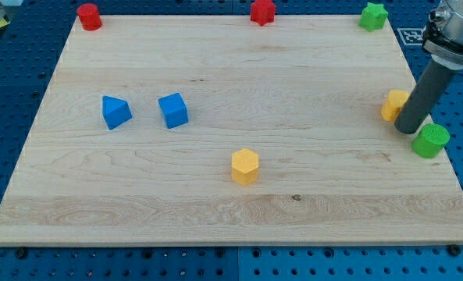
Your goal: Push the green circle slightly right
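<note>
The green circle (431,140) stands near the board's right edge, at mid height in the view. My tip (407,129) rests on the board just to its left, touching or nearly touching it. A yellow block (394,104) sits right behind the rod, up and to the left of the tip, partly hidden by it. The dark rod rises from the tip to the view's upper right.
A yellow hexagon (245,166) sits at the board's lower middle. A blue triangle-like block (115,112) and a blue cube (172,110) are on the left. At the top edge are a red cylinder (89,16), a red star (262,12) and a green star (373,16).
</note>
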Robot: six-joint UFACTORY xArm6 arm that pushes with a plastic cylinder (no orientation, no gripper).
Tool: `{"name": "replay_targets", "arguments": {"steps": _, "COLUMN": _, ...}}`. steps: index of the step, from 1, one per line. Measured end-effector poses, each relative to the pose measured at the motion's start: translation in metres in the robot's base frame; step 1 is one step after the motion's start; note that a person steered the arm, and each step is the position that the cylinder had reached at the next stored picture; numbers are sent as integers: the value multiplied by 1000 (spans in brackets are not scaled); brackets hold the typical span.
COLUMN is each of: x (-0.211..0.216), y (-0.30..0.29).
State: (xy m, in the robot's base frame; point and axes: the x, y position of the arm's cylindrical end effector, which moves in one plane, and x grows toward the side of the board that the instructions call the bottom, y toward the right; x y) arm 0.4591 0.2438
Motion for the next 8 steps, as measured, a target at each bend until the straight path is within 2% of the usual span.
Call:
{"name": "replay_targets", "arguments": {"steps": 2, "x": -14, "y": -65}}
{"name": "replay_targets", "arguments": {"steps": 3, "x": -41, "y": -70}}
{"name": "replay_targets", "arguments": {"steps": 4, "x": -49, "y": -69}}
{"name": "replay_targets", "arguments": {"steps": 7, "x": 23, "y": 16}}
{"name": "replay_targets", "arguments": {"steps": 8, "x": 23, "y": 16}}
